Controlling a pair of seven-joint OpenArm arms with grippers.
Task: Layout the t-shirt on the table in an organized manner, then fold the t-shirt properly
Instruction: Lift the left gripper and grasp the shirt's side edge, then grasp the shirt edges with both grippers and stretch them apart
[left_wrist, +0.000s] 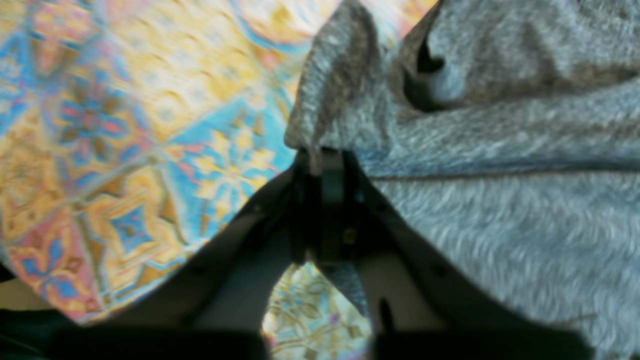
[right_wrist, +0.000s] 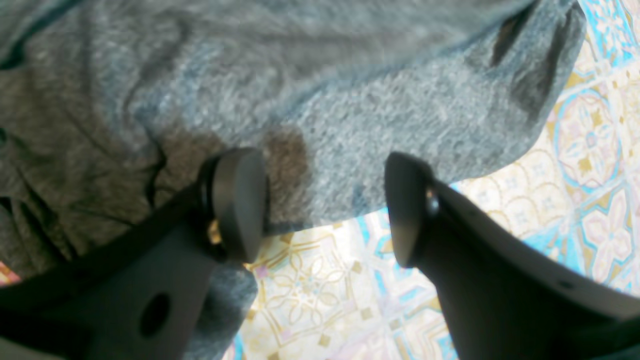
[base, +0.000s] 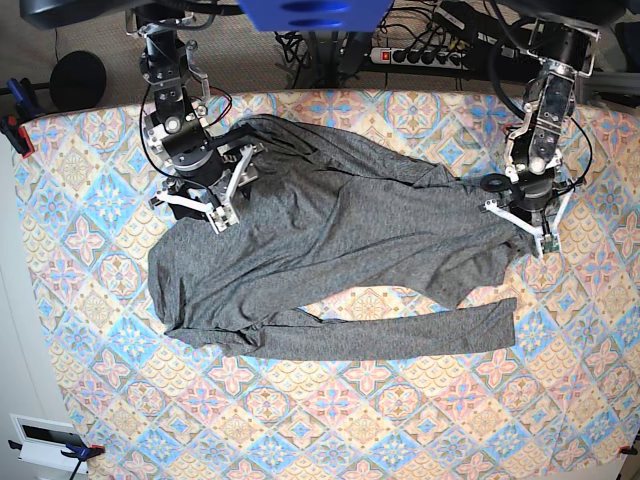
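Note:
The dark grey t-shirt (base: 340, 250) lies spread and wrinkled across the middle of the patterned table (base: 400, 420), with a long folded band along its near edge. At the shirt's right edge, my left gripper (base: 530, 228) has its jaws close together on a fold. In the left wrist view the gripper (left_wrist: 325, 160) pinches the t-shirt (left_wrist: 500, 225) edge, and cloth shows between the fingers lower down. My right gripper (base: 205, 205) stands open over the shirt's upper left part. In the right wrist view the gripper (right_wrist: 322, 210) hovers wide above the t-shirt (right_wrist: 350, 100) hem, holding nothing.
A power strip (base: 425, 55) and cables lie behind the table's far edge. A white device (base: 45, 440) sits off the near left corner, and dark clamps (base: 15, 110) at the left edge. Patterned cloth (right_wrist: 310, 290) shows bare below the hem.

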